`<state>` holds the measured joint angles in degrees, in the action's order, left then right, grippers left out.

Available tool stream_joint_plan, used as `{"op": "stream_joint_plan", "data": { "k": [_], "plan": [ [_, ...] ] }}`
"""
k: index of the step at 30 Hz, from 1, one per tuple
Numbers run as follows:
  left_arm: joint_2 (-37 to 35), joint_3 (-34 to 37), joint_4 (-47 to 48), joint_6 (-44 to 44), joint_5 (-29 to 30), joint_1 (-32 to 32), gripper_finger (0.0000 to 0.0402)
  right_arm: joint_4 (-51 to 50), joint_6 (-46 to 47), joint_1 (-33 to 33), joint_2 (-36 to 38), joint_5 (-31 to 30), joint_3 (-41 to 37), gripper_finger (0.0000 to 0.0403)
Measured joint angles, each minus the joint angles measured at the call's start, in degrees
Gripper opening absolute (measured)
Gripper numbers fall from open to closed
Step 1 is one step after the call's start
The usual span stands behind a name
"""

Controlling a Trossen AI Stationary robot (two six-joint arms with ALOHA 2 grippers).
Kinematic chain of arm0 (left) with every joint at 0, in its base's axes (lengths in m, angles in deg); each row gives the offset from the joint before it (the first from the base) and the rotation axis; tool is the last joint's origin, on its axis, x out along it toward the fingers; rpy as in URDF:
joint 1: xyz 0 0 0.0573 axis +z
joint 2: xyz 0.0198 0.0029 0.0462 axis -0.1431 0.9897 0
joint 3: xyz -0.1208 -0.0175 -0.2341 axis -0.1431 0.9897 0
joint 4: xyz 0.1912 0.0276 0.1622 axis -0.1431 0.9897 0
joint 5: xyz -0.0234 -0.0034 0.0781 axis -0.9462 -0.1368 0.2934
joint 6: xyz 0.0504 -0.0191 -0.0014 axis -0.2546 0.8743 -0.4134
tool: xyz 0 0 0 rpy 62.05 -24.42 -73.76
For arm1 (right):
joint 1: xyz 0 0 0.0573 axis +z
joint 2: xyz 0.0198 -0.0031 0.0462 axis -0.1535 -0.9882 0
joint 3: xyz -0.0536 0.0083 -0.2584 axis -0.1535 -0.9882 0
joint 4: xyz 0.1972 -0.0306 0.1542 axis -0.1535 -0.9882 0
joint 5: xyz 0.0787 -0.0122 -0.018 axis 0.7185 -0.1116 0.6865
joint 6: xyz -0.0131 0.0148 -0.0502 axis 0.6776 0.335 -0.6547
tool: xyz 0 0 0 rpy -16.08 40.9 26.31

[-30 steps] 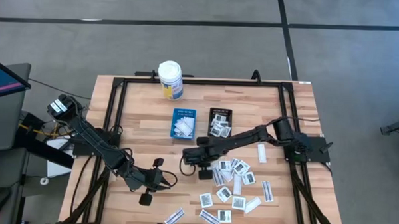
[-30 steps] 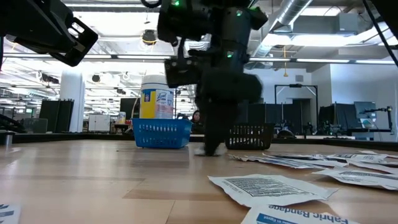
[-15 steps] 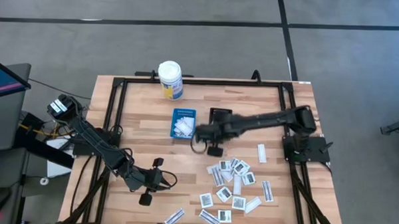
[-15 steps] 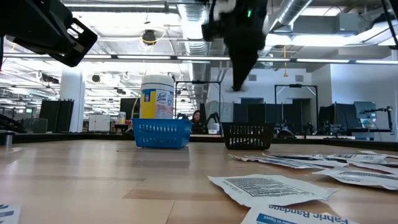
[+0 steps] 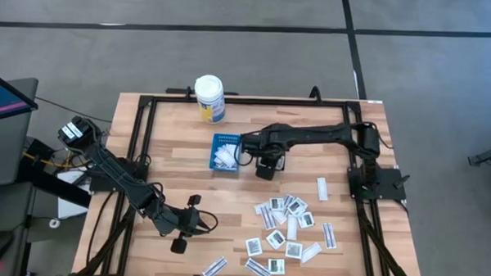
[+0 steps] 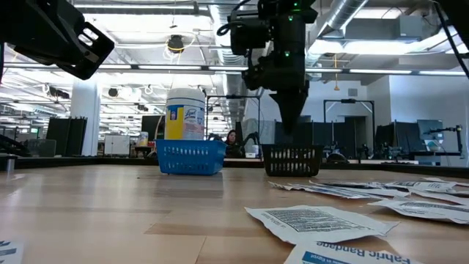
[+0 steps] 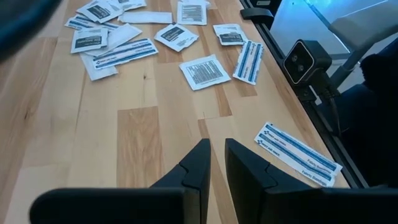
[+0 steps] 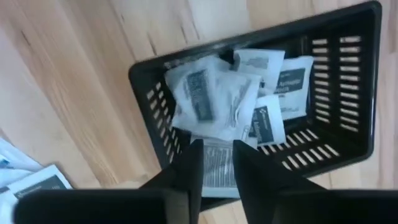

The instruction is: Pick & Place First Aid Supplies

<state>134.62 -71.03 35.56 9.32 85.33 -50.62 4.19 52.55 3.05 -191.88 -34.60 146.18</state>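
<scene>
Right wrist view puts you directly above the black tray [image 8: 323, 124]: the right gripper [image 8: 216, 163] has its two dark fingers [image 8: 186, 168] parted by a narrow gap, and a squarish packet [image 8: 214, 163] shows between them, though you cannot tell whether they pinch it or it simply lies in the tray below. Inside the tray you see a loose heap of white packets [image 8: 249, 93], some printed in dark grey, overlapping one another. In the high view that same gripper [image 5: 265, 159] sits over the black tray [image 5: 271, 141], just beside the blue tray [image 5: 226, 141], which also holds white packets; the white bottle [image 5: 209, 97] stands behind them near the far edge of the table [image 5: 172, 144]. The low view shows the right gripper [image 6: 288, 121] hanging point-down just above the black tray [image 6: 293, 161]. Your remaining supplies, a scatter of flat packets [image 5: 285, 229], lie on the wood toward the near right side, well apart from the trays, with a few narrow strips [image 5: 215, 266] near the front edge. Your left gripper [image 7: 216, 163] waits low over the near left part of the table, its fingers [image 7: 198, 163] almost together with only a slim gap and nothing between them; more packets [image 7: 202, 70] lie ahead of it.
</scene>
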Motion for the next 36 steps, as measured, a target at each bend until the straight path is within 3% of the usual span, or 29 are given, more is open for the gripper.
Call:
{"op": "stream_joint_plan", "data": {
  "k": [6, 14, 26, 33, 36],
  "plan": [
    [0.00, -0.01, 0.00, -0.02, 0.00, 0.00, 0.0049, -1.09, 3.15, 4.08, 0.48, 0.76, -0.03, 0.0108],
    [0.00, 0.00, -0.03, -1.33, 0.00, 0.04, 0.0049, -1.62, 4.69, 15.39, 0.52, 11.34, -0.47, 0.0107],
    [0.00, 0.00, -0.03, -2.07, 0.00, 0.04, 0.0049, 5.68, 12.05, 23.01, 2.82, 16.83, -15.71, 0.0107],
    [0.00, 0.00, 0.17, -3.37, 0.00, 0.04, 0.0049, 14.38, 7.75, 23.51, 13.77, 15.88, -23.41, 0.0107],
    [0.00, -0.02, 0.39, -3.28, 0.02, 0.04, 0.0049, 21.35, 5.63, 23.96, 21.31, 10.69, -30.11, 0.0107]
  ]
}}
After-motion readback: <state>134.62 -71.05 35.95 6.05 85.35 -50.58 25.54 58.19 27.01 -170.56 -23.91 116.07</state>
